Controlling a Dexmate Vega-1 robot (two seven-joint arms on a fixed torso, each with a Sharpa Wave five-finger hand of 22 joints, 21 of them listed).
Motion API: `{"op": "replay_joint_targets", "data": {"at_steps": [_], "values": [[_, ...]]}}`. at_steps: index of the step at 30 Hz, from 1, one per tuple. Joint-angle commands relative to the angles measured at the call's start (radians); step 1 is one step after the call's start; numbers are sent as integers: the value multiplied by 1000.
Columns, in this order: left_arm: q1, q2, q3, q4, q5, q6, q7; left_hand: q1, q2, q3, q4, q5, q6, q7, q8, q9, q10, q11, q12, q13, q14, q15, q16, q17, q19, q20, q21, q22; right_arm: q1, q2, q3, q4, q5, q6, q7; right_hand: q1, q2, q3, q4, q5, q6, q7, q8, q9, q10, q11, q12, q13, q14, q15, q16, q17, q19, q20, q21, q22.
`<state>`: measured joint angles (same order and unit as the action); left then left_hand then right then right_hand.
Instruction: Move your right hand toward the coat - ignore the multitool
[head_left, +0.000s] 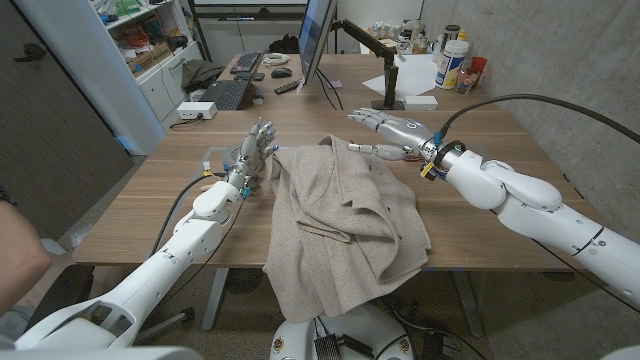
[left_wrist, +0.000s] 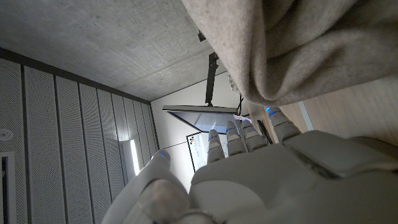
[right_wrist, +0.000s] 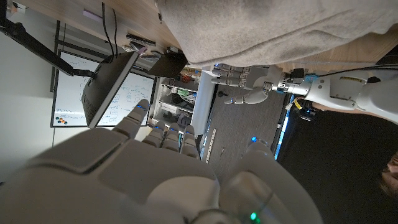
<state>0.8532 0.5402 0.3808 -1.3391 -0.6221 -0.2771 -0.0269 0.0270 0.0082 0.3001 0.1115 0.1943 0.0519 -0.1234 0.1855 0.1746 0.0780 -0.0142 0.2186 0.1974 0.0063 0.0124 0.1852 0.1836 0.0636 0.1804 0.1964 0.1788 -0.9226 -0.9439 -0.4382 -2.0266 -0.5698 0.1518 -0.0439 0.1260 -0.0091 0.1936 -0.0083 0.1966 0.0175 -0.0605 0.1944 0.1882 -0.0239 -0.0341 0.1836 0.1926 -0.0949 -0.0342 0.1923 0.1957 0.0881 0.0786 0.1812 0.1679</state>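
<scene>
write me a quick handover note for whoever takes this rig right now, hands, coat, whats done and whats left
Right hand: open, fingers spread, holds nothing, above the table by the coat's far right corner, thumb well above the cloth; no contact.
Left hand: open, upright at the coat's left edge, holds nothing.
Coat: beige, crumpled mid-table, front part hanging over the near edge.
Multitool: can't make one out.
Done: right hand is near the coat.
Left: close the last gap if contact is wanted.

Even, bright; wrist views blurry close-up.
</scene>
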Motion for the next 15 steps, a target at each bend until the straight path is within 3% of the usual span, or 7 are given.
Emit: {"op": "replay_joint_targets", "data": {"at_steps": [1,15], "values": [[1,1,-1,-2,-1,3,0,2,5,-5,-3,8,-1,-2,3,6,-4,0,2,6,-6,7,4,2,-8,1,3,4,7,7,-13,3,-29,9,-1,4,4,-1,-7,0,-4,-4,-4,4,-6,-1,2,4,-8,-43,-1,1,-6,-2,-1,2],[1,1,-1,-1,-3,2,-2,2,5,-7,-3,8,-1,-3,3,5,-4,1,2,6,-6,6,4,2,-8,1,3,4,11,14,-26,12,-49,17,-2,3,5,-1,-8,0,-4,-5,-3,4,-8,-2,4,4,-9,-44,0,1,-8,-2,0,2]]}}
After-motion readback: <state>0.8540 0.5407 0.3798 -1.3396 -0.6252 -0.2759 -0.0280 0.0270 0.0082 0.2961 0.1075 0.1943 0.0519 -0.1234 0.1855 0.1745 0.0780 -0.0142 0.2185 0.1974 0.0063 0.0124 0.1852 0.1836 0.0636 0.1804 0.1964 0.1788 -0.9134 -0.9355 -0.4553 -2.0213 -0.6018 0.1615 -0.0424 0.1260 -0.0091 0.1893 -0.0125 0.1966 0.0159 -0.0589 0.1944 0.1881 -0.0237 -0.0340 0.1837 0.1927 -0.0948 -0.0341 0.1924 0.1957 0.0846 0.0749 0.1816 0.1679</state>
